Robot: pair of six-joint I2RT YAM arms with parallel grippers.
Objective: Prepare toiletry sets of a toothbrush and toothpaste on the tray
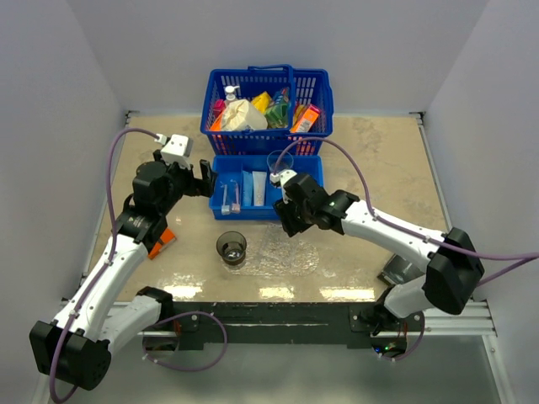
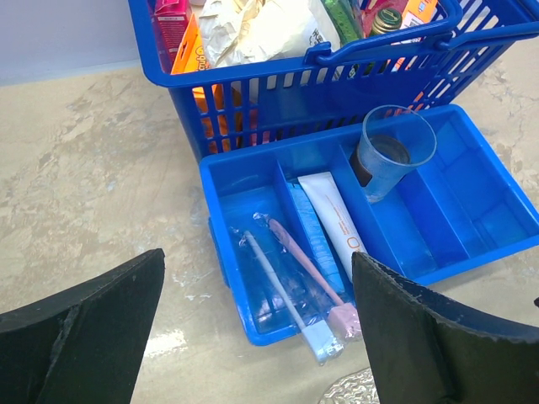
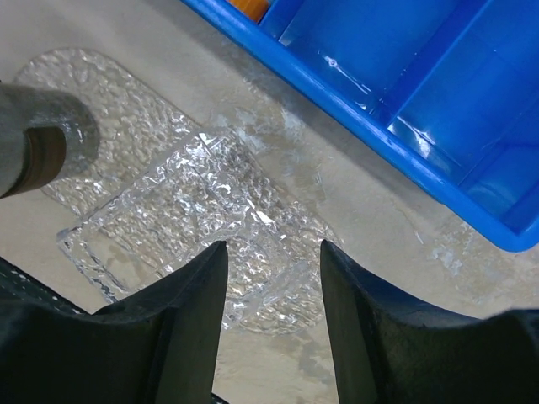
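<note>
Two toothbrushes [image 2: 305, 263] and toothpaste [image 2: 333, 220] lie in the blue bin [image 2: 472, 252]. Left claw [image 2: 258, 269] gapes wide, empty, lined up over them, probably for a pick. Right claw [image 3: 274, 261] is half open, empty, above the tray [image 3: 194, 194].

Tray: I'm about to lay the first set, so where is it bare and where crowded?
The tray is bare from the cup at its left end rightward, along the near wall of the bin. Crowded: the cup's end, and the right gripper hangs just above the far edge.
</note>
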